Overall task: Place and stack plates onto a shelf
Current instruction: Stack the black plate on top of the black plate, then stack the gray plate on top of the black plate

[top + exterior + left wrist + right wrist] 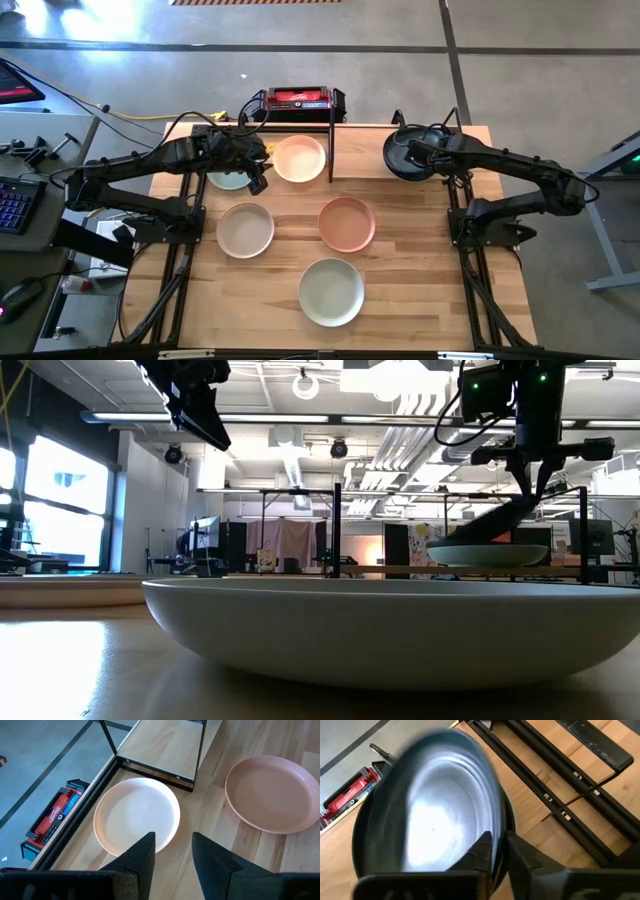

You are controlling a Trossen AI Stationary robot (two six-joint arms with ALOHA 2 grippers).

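Pale butcher-block planks make up the table [400, 280], with grey concrete floor around it and an open workshop hall behind.

At the far right, the right gripper [498, 851] has its fingers pinched narrowly over the near rim of a black plate [435, 815]. That plate is tilted, its far edge lowered, and it hangs just above a second black plate [360, 845] that lies flat on the shelf [470, 135]. From above the two read as one dark disc on the shelf's right half. Being round, the plate has no long axis; its hollow faces up and toward the wrist.

Over the far left of the table, the left gripper [172, 857] hovers with its fingers parted and nothing between them. A cream plate [137, 815] lies flat just beyond its fingertips, on the table just left of the shelf's end frame. A pale green plate [228, 180] lies partly hidden under the left arm, to the left of the cream one.

Nearer, on the open table, three more plates lie flat and apart from each other, hollows up: a beige plate [245, 229] to the left, a terracotta pink plate [347, 223] in the middle, and an off-white plate [331, 291] nearest the front edge.

A red-and-black box [298, 99] sits on the floor just beyond the shelf.
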